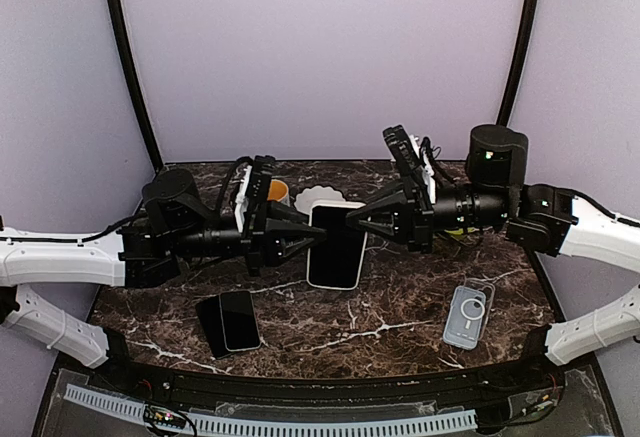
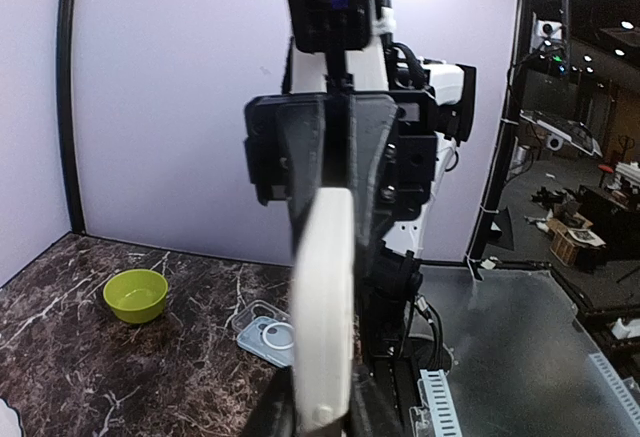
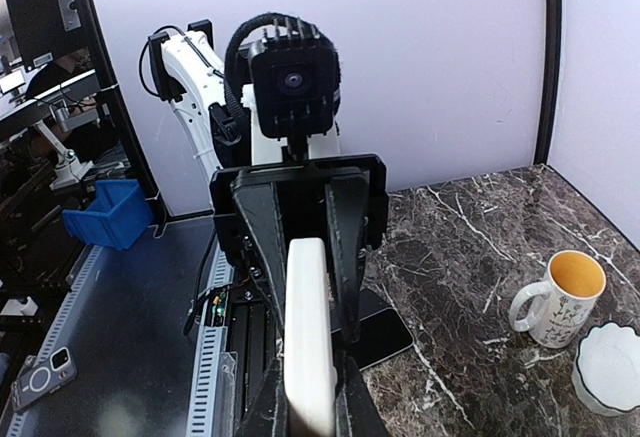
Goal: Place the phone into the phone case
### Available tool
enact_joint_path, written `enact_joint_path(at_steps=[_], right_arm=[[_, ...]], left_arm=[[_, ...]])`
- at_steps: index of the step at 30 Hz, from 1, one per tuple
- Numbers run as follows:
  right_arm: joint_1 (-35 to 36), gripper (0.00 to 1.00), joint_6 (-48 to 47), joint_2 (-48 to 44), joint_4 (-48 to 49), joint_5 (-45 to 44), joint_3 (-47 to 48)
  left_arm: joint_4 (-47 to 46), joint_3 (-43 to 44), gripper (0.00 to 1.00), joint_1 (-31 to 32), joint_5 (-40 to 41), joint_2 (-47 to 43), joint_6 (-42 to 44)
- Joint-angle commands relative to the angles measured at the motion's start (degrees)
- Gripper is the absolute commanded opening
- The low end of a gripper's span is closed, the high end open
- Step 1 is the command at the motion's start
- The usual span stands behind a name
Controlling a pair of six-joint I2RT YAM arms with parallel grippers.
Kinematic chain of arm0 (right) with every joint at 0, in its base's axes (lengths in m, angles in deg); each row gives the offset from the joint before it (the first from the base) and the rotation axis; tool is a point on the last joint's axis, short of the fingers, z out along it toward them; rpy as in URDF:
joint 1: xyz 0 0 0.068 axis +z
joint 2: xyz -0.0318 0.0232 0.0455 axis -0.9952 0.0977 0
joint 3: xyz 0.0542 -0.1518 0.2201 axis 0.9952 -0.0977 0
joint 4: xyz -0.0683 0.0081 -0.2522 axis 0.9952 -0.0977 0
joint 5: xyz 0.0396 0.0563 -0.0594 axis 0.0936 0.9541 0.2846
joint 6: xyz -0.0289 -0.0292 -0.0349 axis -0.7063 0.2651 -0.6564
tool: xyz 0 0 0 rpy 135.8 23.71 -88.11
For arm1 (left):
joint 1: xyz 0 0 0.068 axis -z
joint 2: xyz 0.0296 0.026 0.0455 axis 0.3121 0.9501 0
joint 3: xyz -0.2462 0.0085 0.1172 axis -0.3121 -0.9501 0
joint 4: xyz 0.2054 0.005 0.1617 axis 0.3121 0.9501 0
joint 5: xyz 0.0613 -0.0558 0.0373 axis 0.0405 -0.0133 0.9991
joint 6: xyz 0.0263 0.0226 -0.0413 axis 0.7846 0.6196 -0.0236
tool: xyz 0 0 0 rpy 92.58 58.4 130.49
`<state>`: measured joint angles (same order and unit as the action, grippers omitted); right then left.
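The white, slim rectangular phone (image 1: 337, 247) with rounded corners is held between the two arms, above the middle of the dark marble-patterned table (image 1: 400, 342). Its broad front face is a black screen inside a thin white rim, with no markings that can be made out. In both wrist views it shows edge-on as a thin white bar with a rounded rim (image 2: 322, 307) (image 3: 308, 337).

It is held roughly upright, its broad face turned to the overhead camera. Its long axis runs roughly up and down, crossways to the line between the arms, and its lower end leans slightly to the left.

The black left gripper (image 1: 308, 240) is closing on the phone's left long edge, with a finger to either face. The black right gripper (image 1: 355, 223) pinches the opposite long edge, nearer the upper end.

The clear plastic phone case (image 1: 468, 315) with a white ring on its back lies flat on the table, well apart from the phone, near the right arm. Two black flat slabs (image 1: 228, 322) lie side by side near the left arm. A white mug (image 1: 277, 191) with an orange inside and a white scalloped bowl (image 1: 318, 197) stand beyond the phone.
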<state>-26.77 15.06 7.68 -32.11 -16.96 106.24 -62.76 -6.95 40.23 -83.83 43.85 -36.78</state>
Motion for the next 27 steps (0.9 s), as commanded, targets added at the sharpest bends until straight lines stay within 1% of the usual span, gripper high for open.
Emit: enact_joint_path(at_steps=[1,2,4,5,6,8,9,10,12,16,21,24,27], right_arm=[[-0.1,0.00,0.3,-1.5,6.8,0.7,2.3],[-0.1,0.00,0.3,-1.3,6.8,0.9,2.3],[-0.2,0.00,0.3,-0.9,6.3,0.8,2.3],[-0.2,0.00,0.2,-0.8,5.7,0.3,2.1],[-0.2,0.05,0.2,-0.7,5.3,0.0,2.0],[-0.3,0.35,0.0,-0.7,4.5,-1.8,1.1],[-0.4,0.44,0.0,-0.9,4.4,-2.4,0.5],[-0.5,0.50,0.1,-0.9,4.4,-2.9,-0.5],[-0.8,0.54,0.6,-1.0,4.5,-3.5,-2.1],[-1.1,0.55,2.7,0.0,5.3,-2.9,-4.5],[-1.2,0.48,4.5,0.9,7.1,-0.9,-6.3],[-1.3,0.39,5.6,1.3,9.2,0.3,-7.5],[-1.3,0.22,6.4,2.6,10.5,2.0,-7.1]], left_arm=[[0.2,0.2,0.11,0.3,-1.1,0.9,-0.1],[0.2,0.2,0.03,0.3,-1.5,1.0,-0.2],[-0.3,0.3,0.00,0.4,-1.6,0.8,-0.5],[-1.1,0.1,0.00,0.3,-1.4,0.4,-0.9],[-1.7,-0.2,0.00,0.3,-0.9,0.2,-1.5],[-4.0,-1.1,0.00,0.3,0.3,-0.6,-2.2],[-5.5,-1.7,0.00,0.3,0.9,-1.1,-2.5],[-6.1,-2.0,0.00,0.3,1.9,-1.3,-2.9],[-7.8,-2.7,0.00,0.3,3.2,-2.0,-3.4],[-11.0,-3.5,0.00,0.3,4.7,-2.9,-4.4],[-13.0,-4.4,0.00,0.3,5.8,-3.8,-5.5],[-13.7,-4.8,0.00,0.3,6.2,-4.0,-5.9],[-13.7,-4.9,0.00,0.3,5.9,-3.9,-6.3]])
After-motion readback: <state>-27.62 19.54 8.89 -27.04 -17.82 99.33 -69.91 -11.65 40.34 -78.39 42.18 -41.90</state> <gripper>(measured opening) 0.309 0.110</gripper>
